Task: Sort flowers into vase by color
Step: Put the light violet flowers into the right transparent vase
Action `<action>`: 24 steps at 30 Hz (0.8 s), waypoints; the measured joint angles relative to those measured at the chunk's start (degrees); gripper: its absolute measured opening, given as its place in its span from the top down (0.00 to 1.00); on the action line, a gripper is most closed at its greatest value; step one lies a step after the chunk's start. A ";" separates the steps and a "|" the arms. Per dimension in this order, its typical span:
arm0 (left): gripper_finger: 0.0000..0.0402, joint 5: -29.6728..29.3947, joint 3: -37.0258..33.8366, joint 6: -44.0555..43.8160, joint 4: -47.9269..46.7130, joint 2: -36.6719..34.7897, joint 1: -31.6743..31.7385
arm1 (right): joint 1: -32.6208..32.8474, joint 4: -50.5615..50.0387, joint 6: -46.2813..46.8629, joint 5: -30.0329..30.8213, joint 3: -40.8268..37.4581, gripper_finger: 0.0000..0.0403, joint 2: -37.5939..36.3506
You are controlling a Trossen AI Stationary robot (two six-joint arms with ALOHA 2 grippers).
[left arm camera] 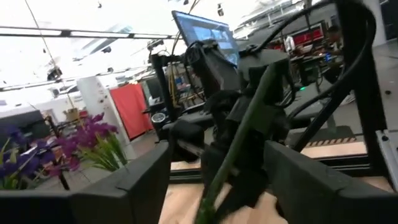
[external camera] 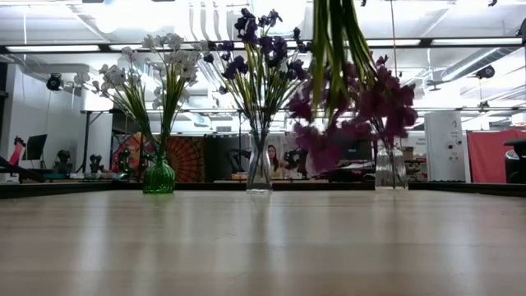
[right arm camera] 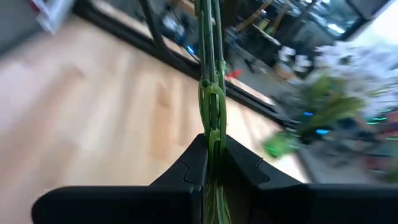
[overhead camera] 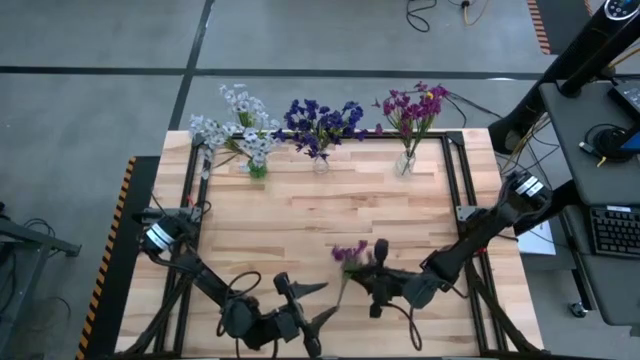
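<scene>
Here, near the wooden table's [overhead camera: 300, 225] front edge, the left gripper [overhead camera: 318, 305] stands with fingers spread, empty — beside it the right gripper [overhead camera: 366, 272] clamps the green stem of a magenta-purple sprig [overhead camera: 349, 254], blossoms hanging free above the boards.

Beyond the black right claw [overhead camera: 362, 275], three bunches stand in a row: whitish pale-blue blossoms [overhead camera: 235, 122] in a dark green glass vase [external camera: 159, 176], dark blue-violet blossoms [overhead camera: 320, 120] in a clear glass vase [external camera: 259, 171], magenta-purple blossoms [overhead camera: 410, 104] in another clear glass vase [external camera: 389, 168]. Between the claw's fingers, a magenta sprig on a green stem [right arm camera: 211, 87]. Under it, the pale wooden tabletop [overhead camera: 400, 215], black-framed.
</scene>
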 joint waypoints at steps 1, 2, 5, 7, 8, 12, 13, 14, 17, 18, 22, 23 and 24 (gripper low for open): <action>0.40 -0.31 0.00 -0.03 0.03 -0.36 -0.40 | 0.01 -2.82 -1.38 1.67 0.58 0.93 -0.69; 0.39 -0.33 0.00 -0.34 0.23 -0.74 -0.85 | 0.01 -5.92 -2.79 3.44 1.42 0.93 -1.29; 0.39 -0.94 -0.04 -4.22 0.33 -2.50 -1.86 | 0.16 -14.37 -7.44 8.84 4.06 0.93 -2.81; 0.39 -1.52 -0.52 -8.56 -0.31 -4.30 -2.19 | 0.16 -18.10 -11.44 11.36 5.88 0.93 -3.14; 0.39 -1.42 -0.79 -11.06 -1.31 -5.17 -2.25 | 0.20 -19.88 -13.25 12.59 6.70 0.93 -3.19; 0.41 4.56 -3.15 -25.76 -11.23 -8.59 -2.40 | 0.79 -25.74 -20.02 14.88 9.28 0.93 -3.18; 0.41 6.86 -3.56 -30.16 -14.33 -9.46 -2.09 | 1.01 -27.20 -20.90 14.93 9.69 0.93 -3.19; 0.41 9.51 -3.65 -34.32 -17.88 -10.28 -1.67 | 1.19 -28.57 -21.48 14.96 10.03 0.93 -3.20; 0.43 14.84 -3.63 -46.89 -31.70 -13.03 0.01 | 1.58 -33.11 -20.84 16.55 11.13 0.93 -3.18; 0.43 15.17 -3.63 -50.40 -35.73 -13.81 0.49 | 1.80 -34.89 -20.30 17.37 11.35 0.93 -3.20; 0.44 17.95 -3.61 -62.80 -50.08 -18.07 2.34 | 3.84 -40.52 -19.23 19.41 11.39 0.93 -3.20; 0.44 19.75 -3.55 -66.03 -53.57 -19.18 2.90 | 4.41 -41.26 -19.24 19.44 11.37 0.93 -3.20; 0.44 21.30 -3.54 -69.01 -56.41 -20.04 3.58 | 4.96 -41.64 -19.74 19.40 11.37 0.93 -3.20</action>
